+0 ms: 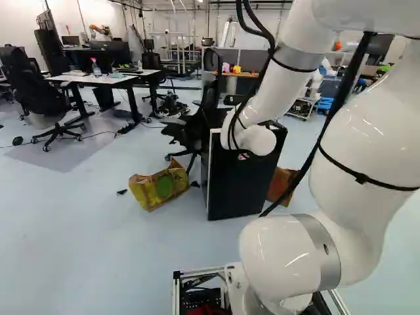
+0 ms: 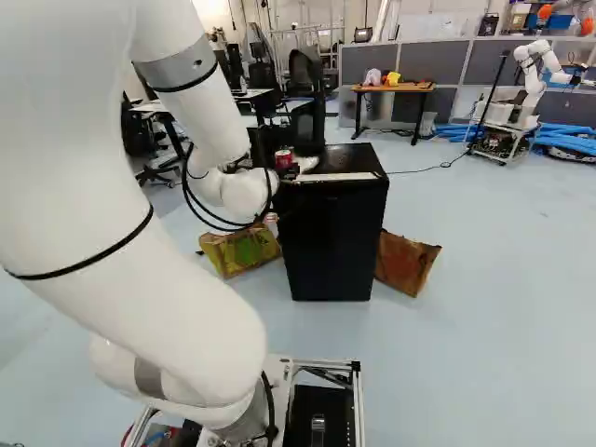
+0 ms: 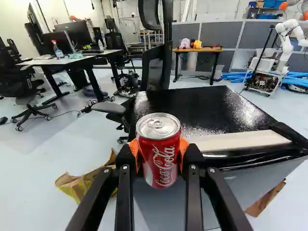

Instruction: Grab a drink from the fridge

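At the near left edge of the black fridge's top in the right base view, my gripper point(image 2: 289, 171) is partly hidden behind the arm's wrist. A red drink can point(image 2: 283, 158) shows there with it. In the wrist view the gripper point(image 3: 160, 156) is shut on the upright can point(image 3: 162, 161), an orange pad pressed to each side. Beyond the can lies the glossy top of the small fridge point(image 3: 207, 106); whether the can touches it I cannot tell. The fridge body point(image 2: 331, 242) stands upright, partly behind my arm in the left base view.
A yellow-green paper bag point(image 1: 159, 187) lies left of the fridge, a brown bag point(image 2: 406, 263) to its right. A black office chair point(image 1: 195, 125) stands close behind the fridge's left side. Farther off are desks point(image 1: 98, 80), a wooden table point(image 2: 393, 88) and another robot point(image 2: 533, 79).
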Controlling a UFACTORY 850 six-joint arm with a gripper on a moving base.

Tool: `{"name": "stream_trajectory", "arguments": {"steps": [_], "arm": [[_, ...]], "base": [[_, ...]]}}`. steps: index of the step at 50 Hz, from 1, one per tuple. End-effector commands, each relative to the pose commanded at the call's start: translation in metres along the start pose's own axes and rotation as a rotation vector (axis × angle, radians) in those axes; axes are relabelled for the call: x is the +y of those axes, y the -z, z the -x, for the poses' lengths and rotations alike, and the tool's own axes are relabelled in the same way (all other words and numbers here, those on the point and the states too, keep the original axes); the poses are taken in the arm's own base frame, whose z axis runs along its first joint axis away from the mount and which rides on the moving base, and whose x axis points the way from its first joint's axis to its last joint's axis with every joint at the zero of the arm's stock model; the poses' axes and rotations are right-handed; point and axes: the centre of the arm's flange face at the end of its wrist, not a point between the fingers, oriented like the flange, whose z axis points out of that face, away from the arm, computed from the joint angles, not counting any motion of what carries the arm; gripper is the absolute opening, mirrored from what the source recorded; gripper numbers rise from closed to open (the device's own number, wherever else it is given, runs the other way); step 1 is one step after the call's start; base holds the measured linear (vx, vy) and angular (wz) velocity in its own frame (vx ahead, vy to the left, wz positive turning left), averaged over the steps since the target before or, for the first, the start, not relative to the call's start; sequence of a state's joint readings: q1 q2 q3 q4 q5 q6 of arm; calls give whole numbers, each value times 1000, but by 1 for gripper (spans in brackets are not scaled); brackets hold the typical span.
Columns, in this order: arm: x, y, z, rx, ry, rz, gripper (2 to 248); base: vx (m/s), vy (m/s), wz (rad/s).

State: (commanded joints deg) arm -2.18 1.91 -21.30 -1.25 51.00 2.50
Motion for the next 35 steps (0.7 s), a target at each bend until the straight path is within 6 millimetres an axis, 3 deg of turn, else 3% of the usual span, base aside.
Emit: {"name": "stream_trajectory", "arguments": {"steps": [17,35], "arm": [[-5,41,23,-24,17,-8,100],[-7,72,42,-42,30,-14,100]], "base": [[0,0,0],[0,0,0]]}}
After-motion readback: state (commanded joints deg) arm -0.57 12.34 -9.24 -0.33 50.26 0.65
